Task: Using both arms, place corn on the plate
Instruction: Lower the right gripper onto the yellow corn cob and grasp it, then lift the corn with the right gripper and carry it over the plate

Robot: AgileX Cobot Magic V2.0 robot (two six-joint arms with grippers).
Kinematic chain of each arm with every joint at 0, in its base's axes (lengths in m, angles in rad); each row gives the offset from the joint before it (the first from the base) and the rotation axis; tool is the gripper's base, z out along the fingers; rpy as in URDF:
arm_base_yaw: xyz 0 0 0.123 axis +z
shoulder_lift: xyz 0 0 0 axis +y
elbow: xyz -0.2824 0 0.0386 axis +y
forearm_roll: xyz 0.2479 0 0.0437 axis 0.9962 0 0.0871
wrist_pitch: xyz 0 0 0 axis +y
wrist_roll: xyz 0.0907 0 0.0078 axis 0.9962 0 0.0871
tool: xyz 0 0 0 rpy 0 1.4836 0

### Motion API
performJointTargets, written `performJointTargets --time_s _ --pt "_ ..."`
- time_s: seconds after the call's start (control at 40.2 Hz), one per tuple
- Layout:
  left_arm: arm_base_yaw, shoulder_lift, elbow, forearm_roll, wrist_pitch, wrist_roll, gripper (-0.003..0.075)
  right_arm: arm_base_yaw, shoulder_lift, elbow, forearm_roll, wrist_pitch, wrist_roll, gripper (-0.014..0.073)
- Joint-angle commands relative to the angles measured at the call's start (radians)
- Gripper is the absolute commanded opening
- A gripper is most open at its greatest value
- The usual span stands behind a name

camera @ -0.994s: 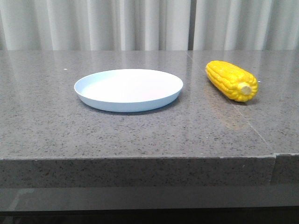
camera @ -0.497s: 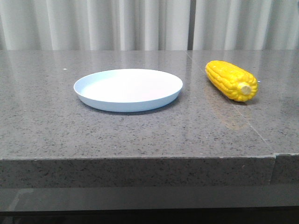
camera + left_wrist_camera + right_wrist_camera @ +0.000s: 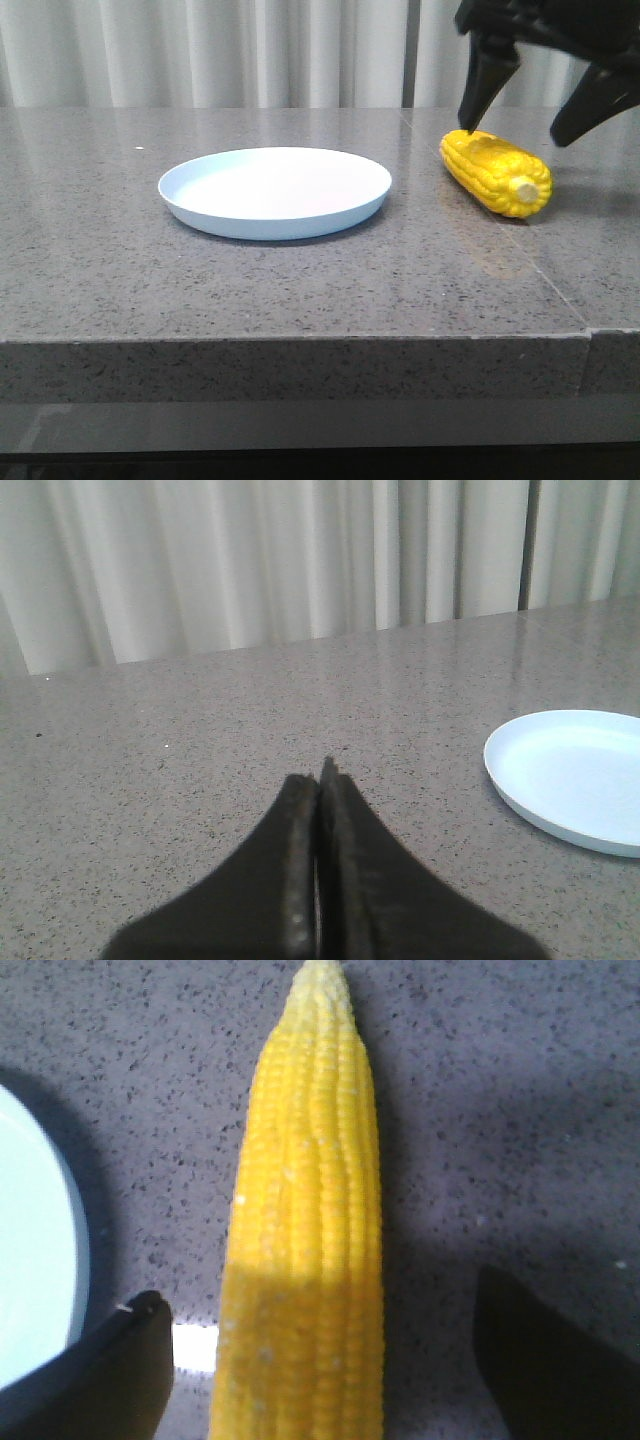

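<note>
While corn (image 3: 496,172) lies beside plate (image 3: 275,192), R gripper (image 3: 535,128) jaws straddle it.

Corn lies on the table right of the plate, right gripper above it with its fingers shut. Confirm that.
Not quite: the right gripper is open, not shut. The right wrist view shows its two fingers spread to either side of the corn. The corn does lie on the table, right of the plate.
</note>
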Motion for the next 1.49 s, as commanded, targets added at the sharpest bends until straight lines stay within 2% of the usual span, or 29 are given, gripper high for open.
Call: performJointTargets --time_s 0.0,0.149,0.224,0.398,0.472,0.547,0.721,0.895,1.243,1.467 --pt "0.002 0.010 -0.025 0.004 -0.088 -0.008 -0.0020 0.000 0.014 -0.065 0.014 -0.035 -0.008 0.0632" --pt "0.002 0.010 -0.025 0.004 -0.088 -0.008 -0.0020 0.000 0.043 -0.074 0.014 -0.038 -0.008 0.0603" --pt "0.002 0.010 -0.025 0.004 -0.088 -0.008 -0.0020 0.000 0.043 -0.074 0.014 -0.040 -0.008 0.0522" --pt "0.002 0.010 -0.025 0.004 -0.088 -0.008 -0.0020 0.000 0.043 -0.074 0.014 -0.060 -0.008 0.0232" --pt "0.002 0.010 -0.025 0.004 -0.088 -0.008 -0.0020 0.000 0.043 -0.074 0.014 -0.068 -0.008 0.0140" --pt "0.002 0.010 -0.025 0.004 -0.088 -0.008 -0.0020 0.000 0.036 -0.074 0.014 -0.068 -0.008 0.0084" --pt "0.002 0.010 -0.025 0.004 -0.088 -0.008 -0.0020 0.001 -0.023 -0.074 0.028 -0.071 -0.008 0.0078" --pt "0.002 0.010 -0.025 0.004 -0.088 -0.008 -0.0020 0.029 -0.090 -0.074 0.158 -0.108 -0.008 0.0078" --pt "0.002 0.010 -0.025 0.004 -0.088 -0.008 -0.0020 0.266 -0.033 -0.074 0.336 -0.283 -0.008 0.0078" --pt "0.002 0.010 -0.025 0.004 -0.088 -0.008 -0.0020 0.314 0.062 -0.074 0.352 -0.362 -0.008 0.0078"
